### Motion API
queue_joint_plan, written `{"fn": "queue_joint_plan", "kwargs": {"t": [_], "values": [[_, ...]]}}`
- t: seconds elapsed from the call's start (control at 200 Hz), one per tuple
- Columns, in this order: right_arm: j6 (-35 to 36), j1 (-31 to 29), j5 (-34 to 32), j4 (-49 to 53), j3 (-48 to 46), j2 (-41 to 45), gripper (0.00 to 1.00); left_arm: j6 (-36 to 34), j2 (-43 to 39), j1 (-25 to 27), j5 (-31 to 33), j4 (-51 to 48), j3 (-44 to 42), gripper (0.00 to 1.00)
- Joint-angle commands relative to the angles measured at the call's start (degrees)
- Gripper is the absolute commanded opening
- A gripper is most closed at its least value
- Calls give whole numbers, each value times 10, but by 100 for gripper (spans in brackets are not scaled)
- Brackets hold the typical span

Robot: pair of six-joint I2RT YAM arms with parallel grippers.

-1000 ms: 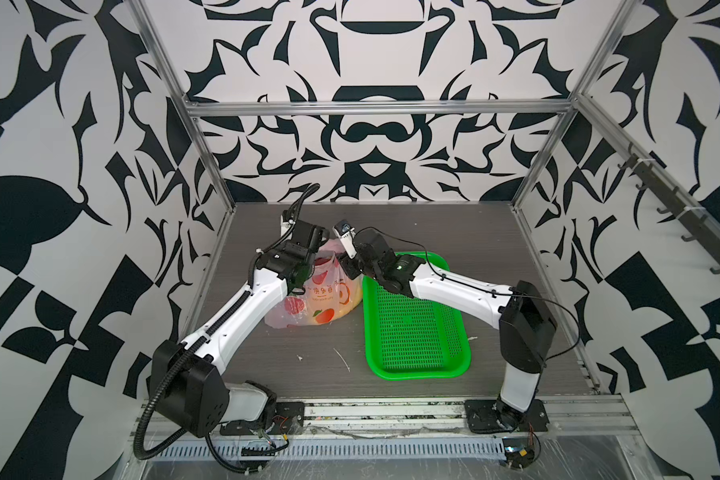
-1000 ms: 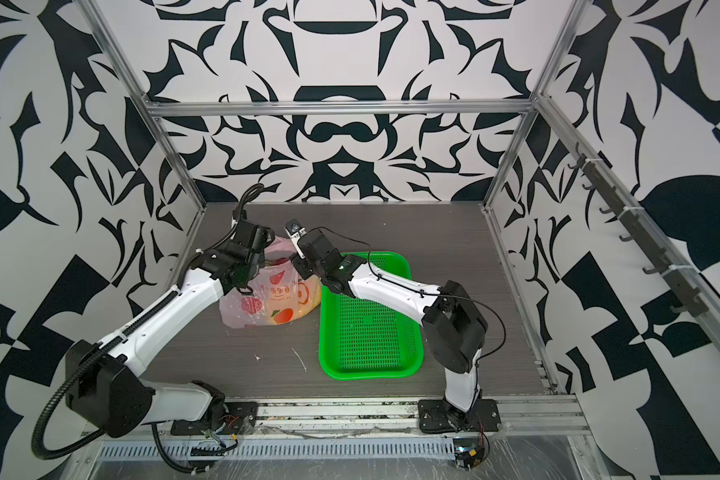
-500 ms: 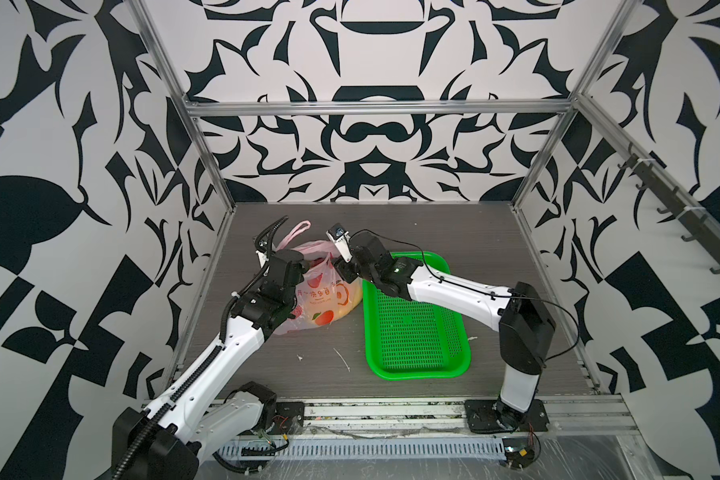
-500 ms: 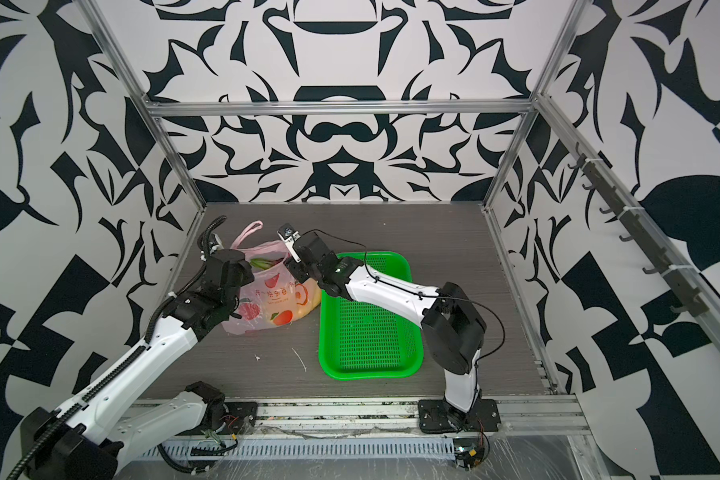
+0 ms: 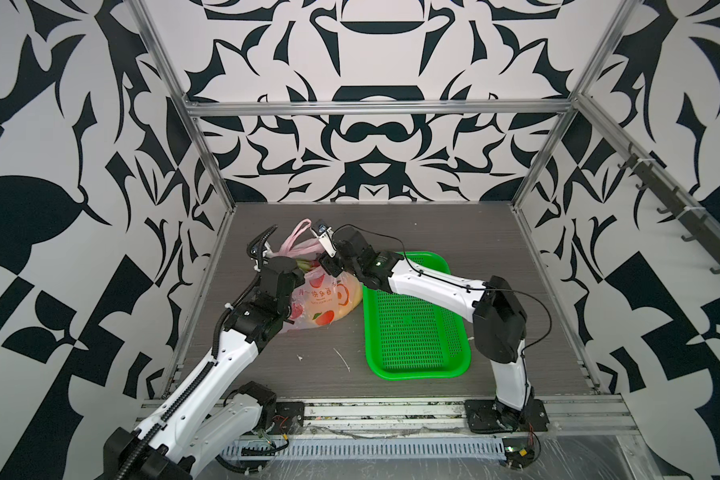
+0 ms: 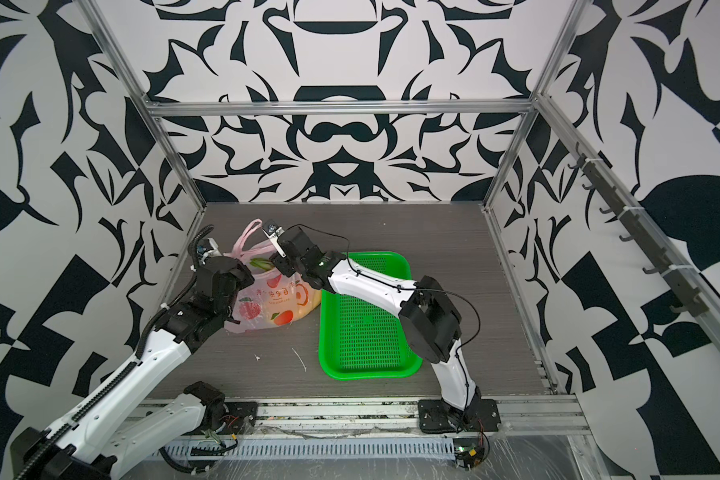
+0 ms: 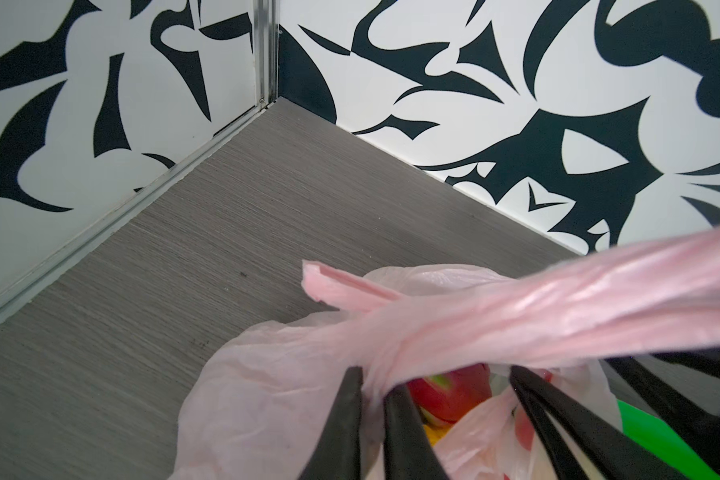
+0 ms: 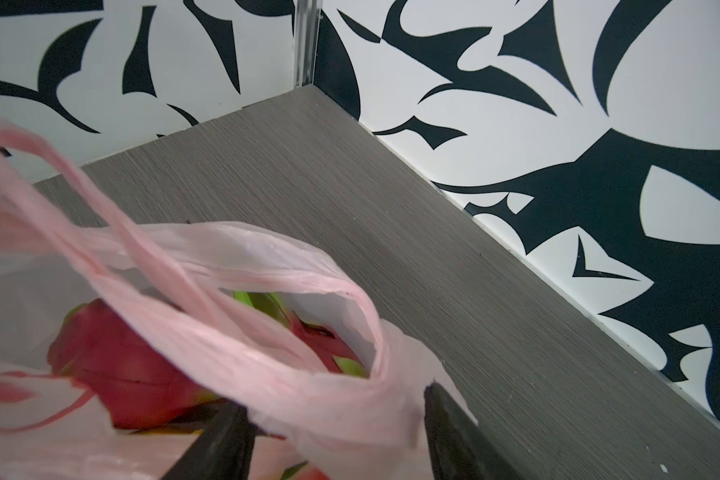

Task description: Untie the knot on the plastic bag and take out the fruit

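Observation:
The pale-pink plastic bag [image 5: 325, 299] [image 6: 275, 307] lies at the table's left, beside the green basket. The knot is out of view; the bag's mouth gapes between loose handle loops [image 5: 298, 237]. Fruit shows inside: a magenta dragon fruit [image 8: 117, 357] [image 7: 449, 390] with a second one's green tips behind. My left gripper [image 7: 375, 380] [image 5: 304, 269] is shut on a thin fold of the bag's rim [image 7: 275, 374]. My right gripper [image 8: 333, 401] [image 5: 324, 266] stands open, its fingers [image 7: 558, 415] wide apart with a bunch of bag plastic [image 8: 341, 374] between them.
A green perforated basket [image 5: 416, 374] [image 6: 366, 374] sits right of the bag, under the right forearm. White scraps [image 5: 344, 359] lie on the grey table in front. The left and back walls stand close behind the bag.
My left arm has drawn back toward the front left, keeping hold of the bag's rim. The handle loops have sprung loose and the mouth has opened. My right gripper's jaws have widened.

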State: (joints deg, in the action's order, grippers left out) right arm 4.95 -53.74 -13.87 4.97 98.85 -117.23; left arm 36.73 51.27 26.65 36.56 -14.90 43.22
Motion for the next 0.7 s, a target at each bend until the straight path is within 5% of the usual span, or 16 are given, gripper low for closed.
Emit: {"fn": "queue_joint_plan", "kwargs": {"t": [0.0, 0.315, 0.58, 0.695], "values": [[7, -1, -47, -19, 38, -3, 68, 18, -23, 0, -6, 3, -12, 14], [-22, 3, -105, -8, 41, 13, 52, 34, -64, -1, 12, -19, -35, 14], [-56, 23, -108, 48, 2, 60, 20, 60, -111, -1, -1, -57, -55, 15], [-74, 24, -77, 90, -2, 80, 14, 71, -124, -1, -10, -82, -57, 16]]}}
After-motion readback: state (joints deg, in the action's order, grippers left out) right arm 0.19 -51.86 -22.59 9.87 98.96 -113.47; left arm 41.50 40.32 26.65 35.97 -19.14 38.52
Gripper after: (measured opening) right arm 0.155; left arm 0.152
